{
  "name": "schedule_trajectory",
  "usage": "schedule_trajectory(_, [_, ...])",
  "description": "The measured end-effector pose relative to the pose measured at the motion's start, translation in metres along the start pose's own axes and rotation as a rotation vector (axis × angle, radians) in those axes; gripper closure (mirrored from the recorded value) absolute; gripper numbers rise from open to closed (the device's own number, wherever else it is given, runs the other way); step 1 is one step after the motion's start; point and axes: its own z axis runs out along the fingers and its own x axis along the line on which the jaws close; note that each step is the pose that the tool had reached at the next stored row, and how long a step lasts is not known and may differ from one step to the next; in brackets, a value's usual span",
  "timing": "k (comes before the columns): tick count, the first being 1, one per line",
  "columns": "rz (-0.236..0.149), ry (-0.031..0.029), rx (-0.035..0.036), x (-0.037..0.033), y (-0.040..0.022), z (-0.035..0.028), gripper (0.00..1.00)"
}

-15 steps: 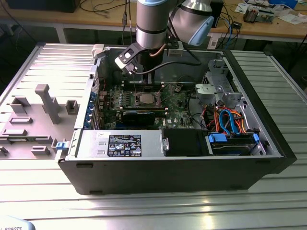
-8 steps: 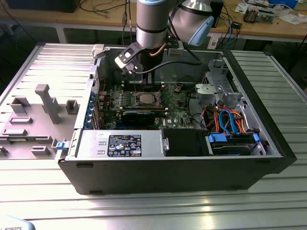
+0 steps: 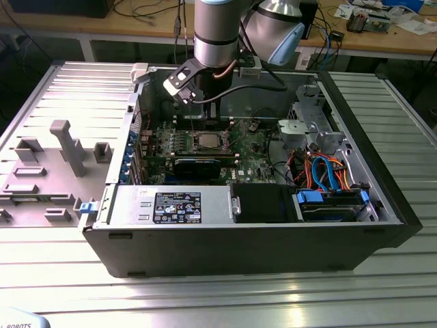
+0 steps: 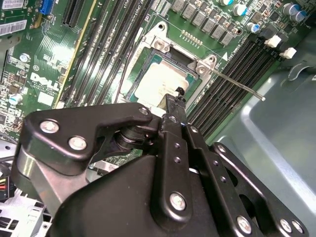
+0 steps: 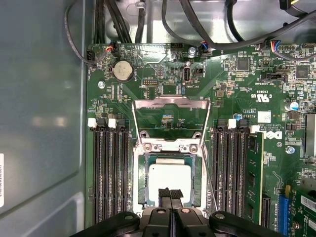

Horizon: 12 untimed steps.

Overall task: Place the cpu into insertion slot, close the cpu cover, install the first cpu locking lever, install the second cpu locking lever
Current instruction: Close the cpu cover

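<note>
A black gripper (image 5: 170,194) sits over the dull silver-grey cpu (image 5: 167,174) on a green motherboard (image 5: 163,74), with the silvery cpu cover (image 5: 170,102) just beyond, black memory slots (image 5: 111,173) flanking it, and a grey case wall (image 5: 39,98).

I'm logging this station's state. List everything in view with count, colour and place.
computer case: one, black, open on the ribbed metal table
motherboard: one, green, inside the case
cpu: one, silver-grey, lying in the insertion slot
cpu cover: one, silvery, standing open beside the slot
locking levers: two, silver, one on each side of the slot
memory slots: two banks, black, flanking the slot
fixture tray: one, grey, exterior view's left of the case
robot arm: one, silver-grey, above the case
pincer: one, black, shut, over the cpu
</note>
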Motion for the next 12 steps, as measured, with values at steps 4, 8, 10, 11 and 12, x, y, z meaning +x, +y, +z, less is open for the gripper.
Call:
schedule_trajectory(4, [0.000, -0.0001, 0.0001, 0.0001, 0.0000, -0.0015, 0.89])
schedule_trajectory(8, [0.000, -0.0001, 0.0000, 0.0002, 0.0000, -0.0040, 0.89])
schedule_trajectory(10, [0.000, -0.0001, 0.0000, 0.0003, 0.0000, -0.0049, 0.89])
schedule_trajectory(11, [0.000, -0.0001, 0.0000, 0.0003, 0.0000, -0.0055, 0.89])
schedule_trajectory(12, [0.000, 0.0000, 0.0000, 0.0003, 0.0000, -0.0060, 0.89])
